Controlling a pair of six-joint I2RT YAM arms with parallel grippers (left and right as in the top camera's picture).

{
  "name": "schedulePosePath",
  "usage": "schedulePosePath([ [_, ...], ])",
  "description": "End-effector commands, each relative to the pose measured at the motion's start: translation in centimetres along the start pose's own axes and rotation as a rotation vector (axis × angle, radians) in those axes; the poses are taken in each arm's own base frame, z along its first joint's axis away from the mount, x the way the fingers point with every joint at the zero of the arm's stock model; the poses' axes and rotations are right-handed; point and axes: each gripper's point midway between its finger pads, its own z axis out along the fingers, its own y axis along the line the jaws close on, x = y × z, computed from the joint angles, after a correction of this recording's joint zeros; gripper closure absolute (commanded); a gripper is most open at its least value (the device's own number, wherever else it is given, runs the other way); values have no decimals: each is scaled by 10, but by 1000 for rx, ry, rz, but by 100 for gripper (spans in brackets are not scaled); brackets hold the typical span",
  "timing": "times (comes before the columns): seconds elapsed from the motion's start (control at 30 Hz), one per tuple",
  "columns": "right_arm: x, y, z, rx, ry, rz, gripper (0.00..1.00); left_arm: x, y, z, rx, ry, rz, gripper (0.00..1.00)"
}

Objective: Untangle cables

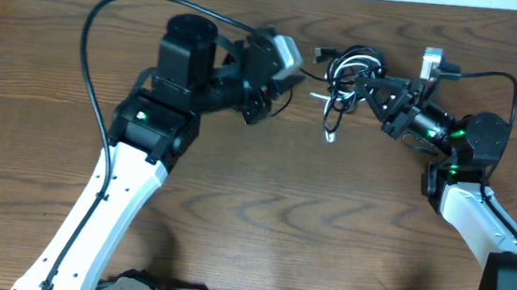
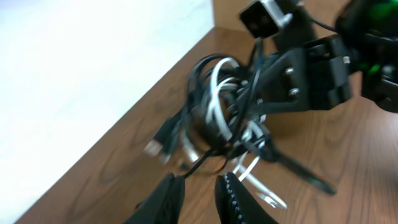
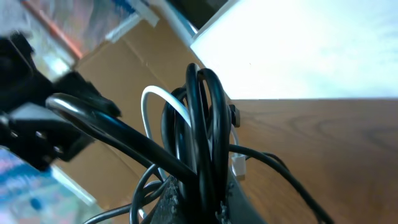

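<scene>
A robotics lab bench is indicated: a left robot arm (image 1: pixel 103 207) and a right robot arm (image 1: pixel 464 205) are mounted at a wood-grain table (image 1: pixel 262 211). It is backed by a plain white wall (image 2: pixel 74 62), and a cardboard box (image 3: pixel 124 68) is kept nearby.

Wooden table (image 1: pixel 262 211), cardboard box (image 3: pixel 124 81)

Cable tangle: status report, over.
Right fingers shut on cable tangle. Left fingers slightly parted, empty, just short of it. Tangle knotted, no obstruction seen.
</scene>
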Motion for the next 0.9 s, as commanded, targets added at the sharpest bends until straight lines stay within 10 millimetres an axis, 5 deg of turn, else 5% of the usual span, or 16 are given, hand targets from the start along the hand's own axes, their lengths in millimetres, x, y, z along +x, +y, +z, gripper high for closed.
schedulePosePath([
  [0.0,-11,-1,-2,14,-42,226,99,-2,4,-5,-16,-3,-45,77],
  [0.33,-28,-13,-4,31,-164,794,99,27,-18,-7,87,98,1,89],
  [0.63,-30,-13,7,27,-226,882,98,30,-43,-4,189,98,111,88],
  [0.87,-20,-5,18,14,-195,903,99,28,-47,-2,197,93,137,48],
])
